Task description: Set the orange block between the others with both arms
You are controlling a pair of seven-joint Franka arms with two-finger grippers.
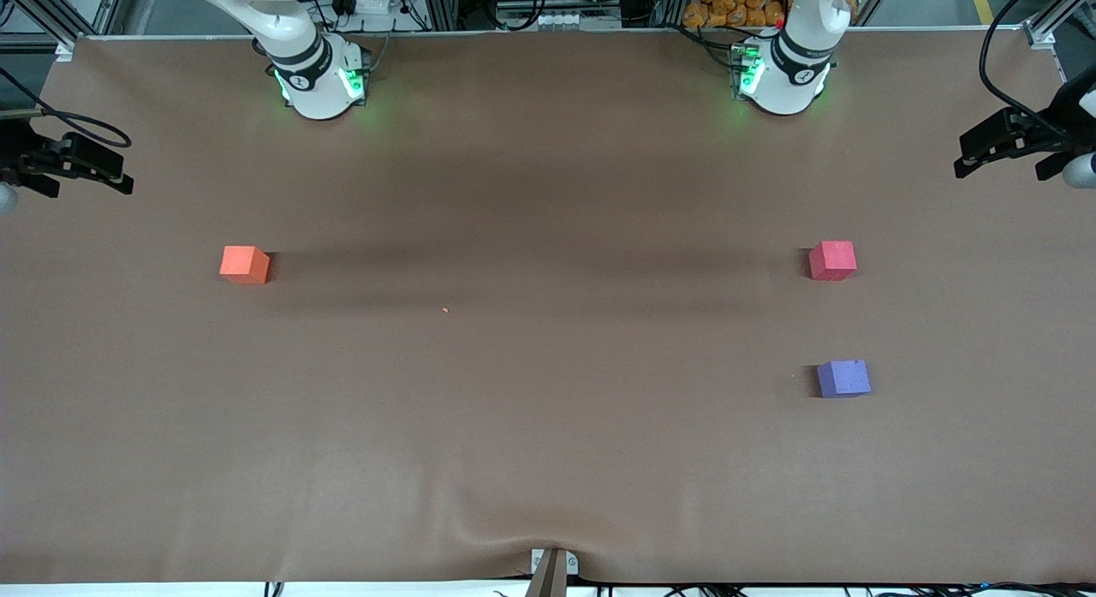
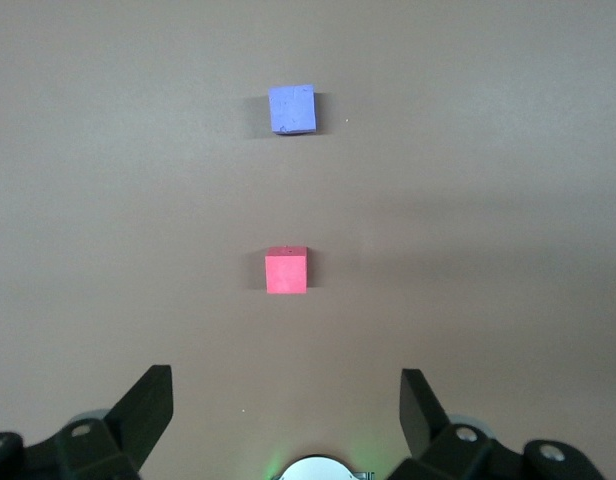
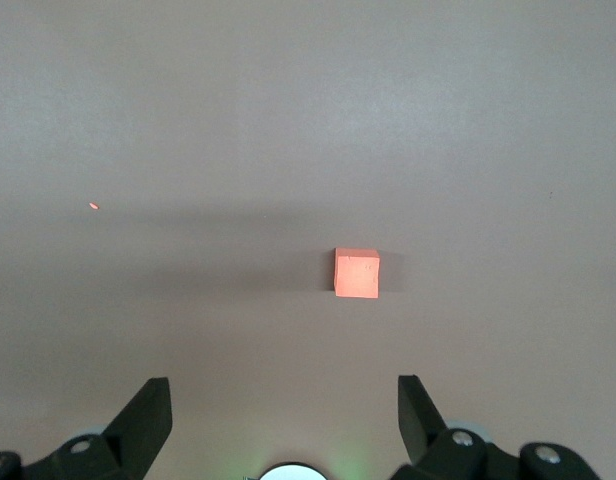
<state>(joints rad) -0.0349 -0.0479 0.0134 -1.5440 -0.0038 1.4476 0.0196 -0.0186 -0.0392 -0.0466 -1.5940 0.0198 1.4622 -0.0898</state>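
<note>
The orange block [image 1: 245, 265] is seen on the surface [image 1: 548, 426] at the right arm's end, well apart from the pinkish-red cube [image 1: 832, 260] and purple cube [image 1: 843, 379] at the left arm's end. The right hand [image 3: 283, 415], released and empty, is judged nearer; the left hand [image 2: 286, 410] is likewise released. No writing can be read.
</note>
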